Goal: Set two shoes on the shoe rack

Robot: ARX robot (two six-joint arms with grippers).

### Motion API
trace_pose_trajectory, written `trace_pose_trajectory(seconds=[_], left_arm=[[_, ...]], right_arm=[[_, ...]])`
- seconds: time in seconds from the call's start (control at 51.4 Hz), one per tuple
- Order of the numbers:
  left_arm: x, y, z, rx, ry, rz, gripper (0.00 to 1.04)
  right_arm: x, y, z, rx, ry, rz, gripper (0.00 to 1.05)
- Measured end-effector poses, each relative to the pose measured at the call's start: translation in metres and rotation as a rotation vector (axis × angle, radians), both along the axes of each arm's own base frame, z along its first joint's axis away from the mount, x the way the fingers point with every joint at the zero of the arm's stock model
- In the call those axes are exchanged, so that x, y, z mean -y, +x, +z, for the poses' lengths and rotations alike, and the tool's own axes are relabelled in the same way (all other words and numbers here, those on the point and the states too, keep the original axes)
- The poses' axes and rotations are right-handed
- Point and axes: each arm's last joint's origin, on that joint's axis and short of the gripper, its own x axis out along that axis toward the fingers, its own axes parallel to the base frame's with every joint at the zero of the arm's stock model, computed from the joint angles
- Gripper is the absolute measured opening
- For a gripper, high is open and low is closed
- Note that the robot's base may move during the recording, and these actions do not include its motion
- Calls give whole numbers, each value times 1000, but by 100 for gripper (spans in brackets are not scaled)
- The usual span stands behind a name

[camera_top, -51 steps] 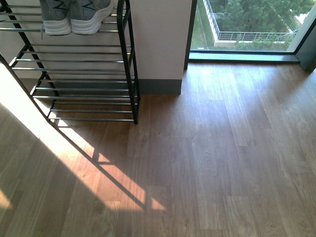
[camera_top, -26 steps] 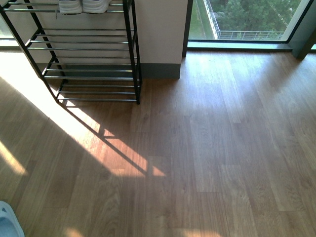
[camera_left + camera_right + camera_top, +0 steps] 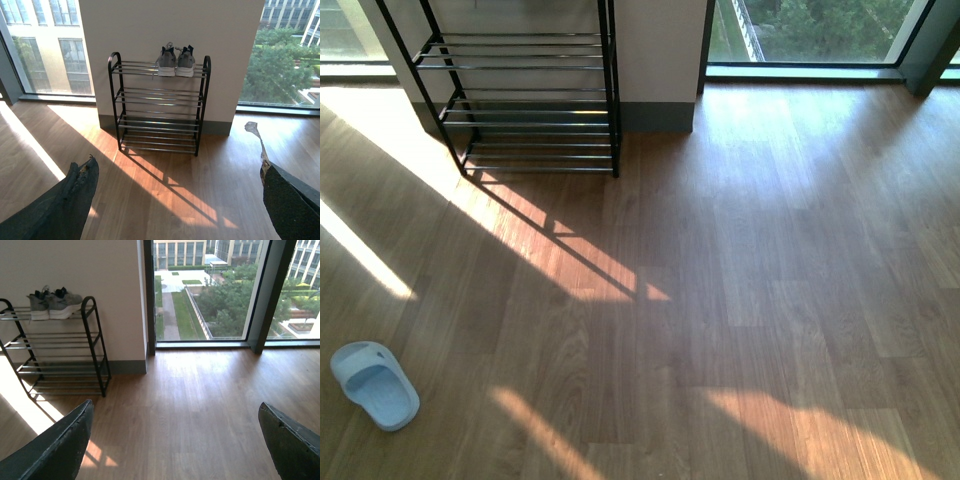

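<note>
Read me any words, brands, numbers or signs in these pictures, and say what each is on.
No text can be read anywhere.
The two shoes on the top tier of the shoe rack are too small to show any lettering.
The blue slipper on the floor shows no print.

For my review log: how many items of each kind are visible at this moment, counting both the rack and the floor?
Grey sneakers: 2, side by side on the top shelf
Shoe rack: 1
Blue slipper: 1, alone on the floor
Total: 4
</note>
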Motion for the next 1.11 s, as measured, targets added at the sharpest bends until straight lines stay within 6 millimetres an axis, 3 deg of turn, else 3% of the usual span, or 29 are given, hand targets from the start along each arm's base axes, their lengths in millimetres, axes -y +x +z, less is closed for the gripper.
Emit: trace_pose_trajectory(seconds=[1.11], left_arm=[[0,0,0,0,0,5,95]], right_arm=[[0,0,0,1,0,6,96]])
